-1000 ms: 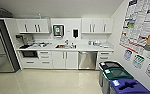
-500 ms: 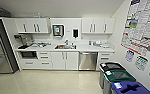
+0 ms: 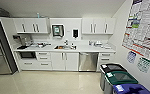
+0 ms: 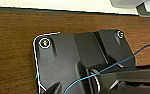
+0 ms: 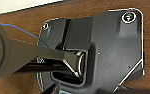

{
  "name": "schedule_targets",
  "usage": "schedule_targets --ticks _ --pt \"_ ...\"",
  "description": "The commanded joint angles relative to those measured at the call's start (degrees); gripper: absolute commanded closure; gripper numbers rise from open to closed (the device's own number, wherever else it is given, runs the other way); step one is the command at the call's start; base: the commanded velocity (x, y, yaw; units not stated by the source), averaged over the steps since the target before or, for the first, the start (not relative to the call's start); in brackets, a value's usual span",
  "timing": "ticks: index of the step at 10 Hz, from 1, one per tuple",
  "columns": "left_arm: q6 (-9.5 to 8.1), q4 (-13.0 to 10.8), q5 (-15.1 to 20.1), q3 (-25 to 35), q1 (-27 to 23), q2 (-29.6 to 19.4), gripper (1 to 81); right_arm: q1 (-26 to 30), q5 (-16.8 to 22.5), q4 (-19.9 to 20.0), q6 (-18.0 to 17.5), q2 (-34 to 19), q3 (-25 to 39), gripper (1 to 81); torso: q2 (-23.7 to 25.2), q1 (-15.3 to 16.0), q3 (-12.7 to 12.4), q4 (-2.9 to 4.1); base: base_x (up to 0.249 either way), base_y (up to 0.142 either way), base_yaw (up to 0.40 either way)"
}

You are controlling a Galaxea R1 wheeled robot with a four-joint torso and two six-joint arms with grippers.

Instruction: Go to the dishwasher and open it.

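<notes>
Each wrist view looks down along its own arm onto the robot's dark plate with round fittings at the corners: the left wrist plate [image 4: 66, 60] and the right wrist plate [image 5: 111, 47]. A jointed bar [image 5: 48, 58] crosses the right one. Neither tool's fingers can be made out.
</notes>
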State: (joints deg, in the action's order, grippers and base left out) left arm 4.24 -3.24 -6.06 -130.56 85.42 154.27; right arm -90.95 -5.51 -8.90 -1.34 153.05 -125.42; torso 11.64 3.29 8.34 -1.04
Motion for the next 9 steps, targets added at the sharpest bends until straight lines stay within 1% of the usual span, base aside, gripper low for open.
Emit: schedule_targets --ticks 1,9 --pt "-0.12 -0.27 2.54 0.57 -3.02 -1.33 1.0 2.4 2.87 -0.77 0.2 -1.06 0.27 1.0 0.02 0.0 0.0 0.0 0.102 0.0 0.0" --pt "-0.2 -0.27 2.54 0.74 -3.02 -1.42 1.0 2.39 2.87 -0.68 0.2 -0.97 0.18 1.0 0.0 0.0 0.0 0.0 0.107 0.0 0.0"
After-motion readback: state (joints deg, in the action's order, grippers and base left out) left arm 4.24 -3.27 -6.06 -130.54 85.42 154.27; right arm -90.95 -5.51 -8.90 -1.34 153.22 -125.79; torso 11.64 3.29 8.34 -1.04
